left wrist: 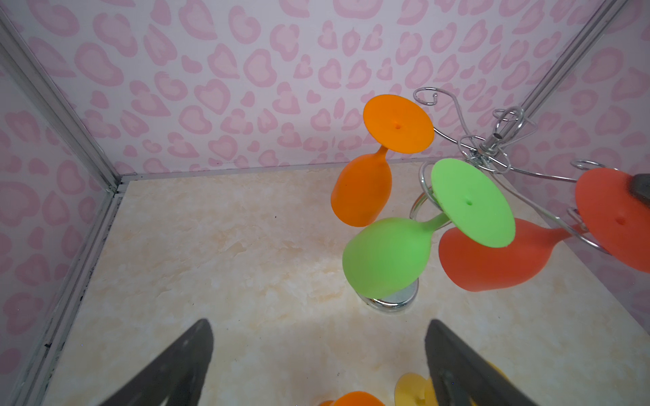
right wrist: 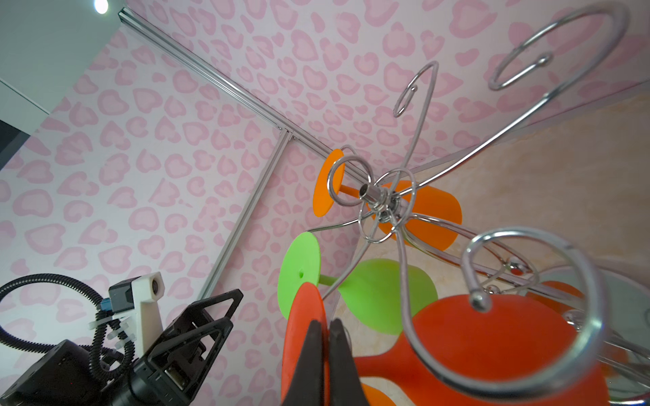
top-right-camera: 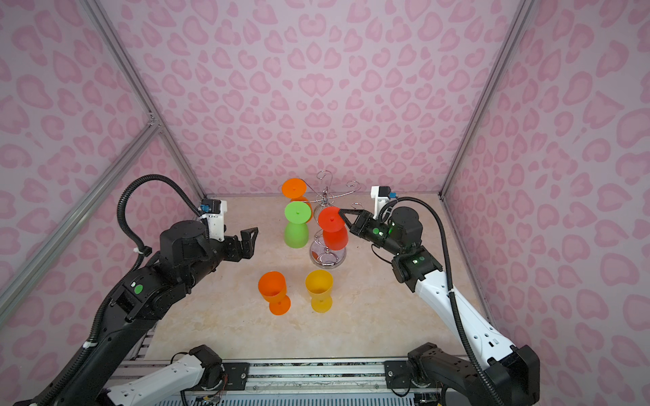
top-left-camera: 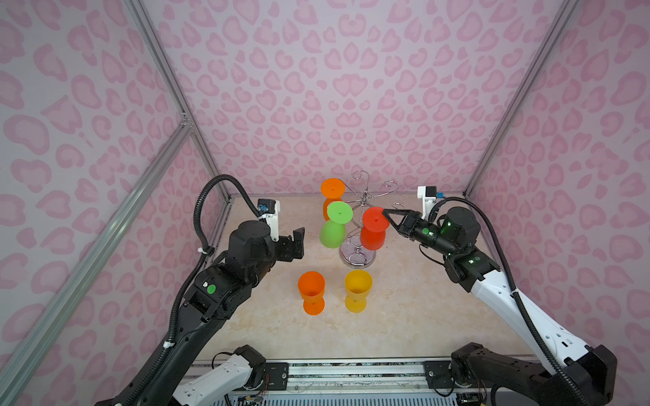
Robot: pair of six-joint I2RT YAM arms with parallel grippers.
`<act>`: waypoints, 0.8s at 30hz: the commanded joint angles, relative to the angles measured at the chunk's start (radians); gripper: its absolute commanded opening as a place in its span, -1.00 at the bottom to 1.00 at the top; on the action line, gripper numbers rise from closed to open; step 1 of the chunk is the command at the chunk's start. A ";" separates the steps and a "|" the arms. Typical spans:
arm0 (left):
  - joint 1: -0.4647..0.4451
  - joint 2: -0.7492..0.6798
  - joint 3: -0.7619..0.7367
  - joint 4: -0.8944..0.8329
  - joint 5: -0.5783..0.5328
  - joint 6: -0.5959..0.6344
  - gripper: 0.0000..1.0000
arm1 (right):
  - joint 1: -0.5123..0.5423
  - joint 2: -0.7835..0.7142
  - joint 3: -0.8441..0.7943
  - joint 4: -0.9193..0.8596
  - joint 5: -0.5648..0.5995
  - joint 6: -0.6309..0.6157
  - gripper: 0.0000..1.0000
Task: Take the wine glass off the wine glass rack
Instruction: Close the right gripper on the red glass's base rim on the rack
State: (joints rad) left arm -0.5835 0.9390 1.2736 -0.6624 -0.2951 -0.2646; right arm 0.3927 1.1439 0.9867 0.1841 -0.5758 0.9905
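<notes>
Nearest, an orange goblet (top-left-camera: 311,291) and a yellow goblet (top-left-camera: 357,290), both matte plastic, stand upright on the marbled table (top-left-camera: 404,316). The left gripper (top-right-camera: 251,239) gapes, empty. Beyond, the red wine glass (top-left-camera: 373,235) hangs inverted from the chrome-wire wine glass rack (top-left-camera: 365,197); the right gripper (top-left-camera: 384,212) pinches its flat disc foot.

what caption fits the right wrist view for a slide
The right claw pinches the red wine glass by its foot on the chrome rack.
</notes>
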 commanded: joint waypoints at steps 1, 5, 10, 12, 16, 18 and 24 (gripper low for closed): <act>0.004 -0.008 -0.003 0.024 -0.002 -0.004 0.92 | -0.019 -0.002 -0.019 0.076 -0.027 0.061 -1.00; 0.007 -0.006 0.003 0.014 -0.004 0.001 0.92 | -0.042 -0.006 -0.043 0.141 -0.054 0.121 -1.00; 0.010 -0.007 0.002 0.014 -0.006 0.004 0.92 | -0.068 -0.007 -0.063 0.222 -0.092 0.197 -1.00; 0.011 -0.004 0.001 0.015 -0.007 0.005 0.92 | -0.079 -0.010 -0.071 0.254 -0.106 0.225 -1.00; 0.014 0.002 0.003 0.014 0.000 0.008 0.92 | -0.092 -0.023 -0.079 0.284 -0.126 0.257 -1.00; 0.016 0.006 0.005 0.012 0.001 0.010 0.92 | -0.092 -0.027 -0.076 0.277 -0.134 0.258 -1.00; 0.020 0.011 0.011 0.015 0.007 0.018 0.92 | -0.091 -0.038 -0.076 0.242 -0.148 0.251 -1.00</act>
State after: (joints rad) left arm -0.5652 0.9470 1.2736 -0.6628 -0.2947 -0.2596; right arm 0.3000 1.1122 0.9104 0.4019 -0.7013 1.2392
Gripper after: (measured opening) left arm 0.961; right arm 0.049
